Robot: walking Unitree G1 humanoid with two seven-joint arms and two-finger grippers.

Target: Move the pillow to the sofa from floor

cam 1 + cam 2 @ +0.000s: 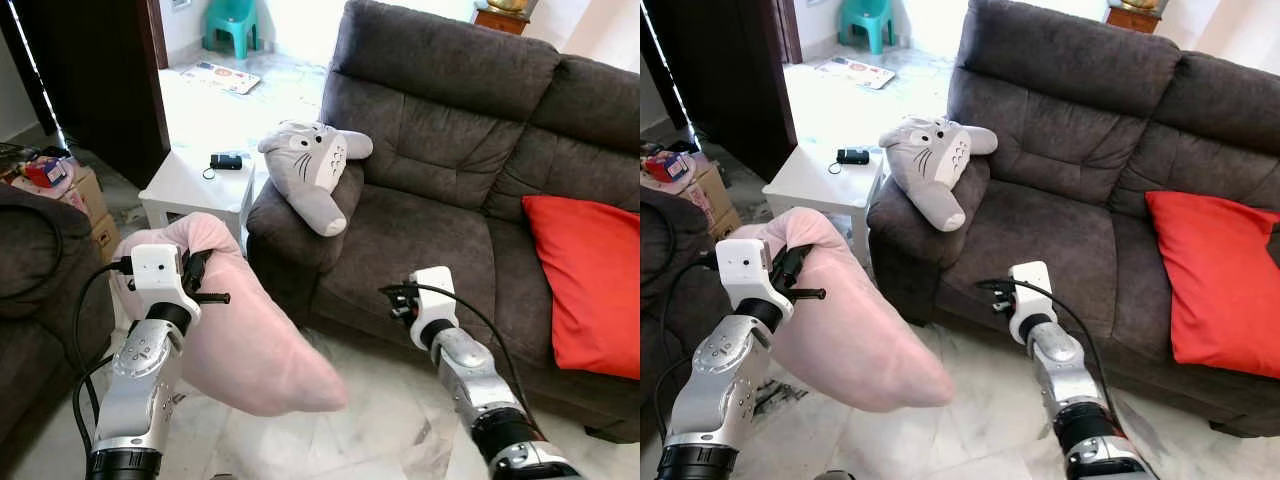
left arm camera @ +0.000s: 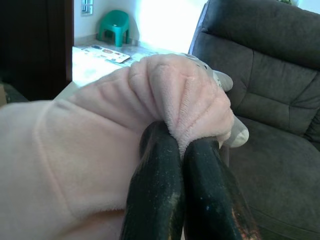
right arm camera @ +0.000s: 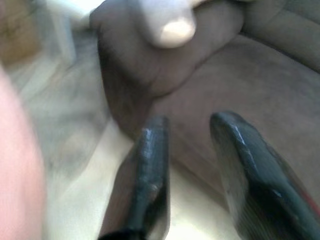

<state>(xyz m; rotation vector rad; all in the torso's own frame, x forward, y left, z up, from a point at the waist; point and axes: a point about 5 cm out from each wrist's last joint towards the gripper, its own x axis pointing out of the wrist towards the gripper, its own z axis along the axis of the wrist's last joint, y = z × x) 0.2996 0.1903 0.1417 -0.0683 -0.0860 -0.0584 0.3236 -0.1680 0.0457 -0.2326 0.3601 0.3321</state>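
- Left gripper (image 2: 182,150): the two black fingers are pressed together on a bunched fold of the soft pink plush pillow (image 1: 250,340), which is pinched between them.
- Pink plush pillow: held off the pale marble floor (image 1: 380,430), hanging from the left gripper in front of the robot's left arm, near the armrest of the dark brown fabric sofa (image 1: 440,130) but apart from it.
- Right gripper (image 3: 192,145): fingers spread apart with a clear gap between them, holding nothing. It is raised in front of the sofa's seat edge.
- Dark brown fabric sofa: a grey and white stuffed cat toy (image 1: 315,170) lies across its armrest; a red square cushion (image 1: 590,280) leans on the seat at the robot's right.
- Low white side table (image 1: 195,185): stands beside the armrest and carries a small black device (image 1: 226,161).
- Green plastic stool (image 1: 232,22): on the floor well beyond the table.
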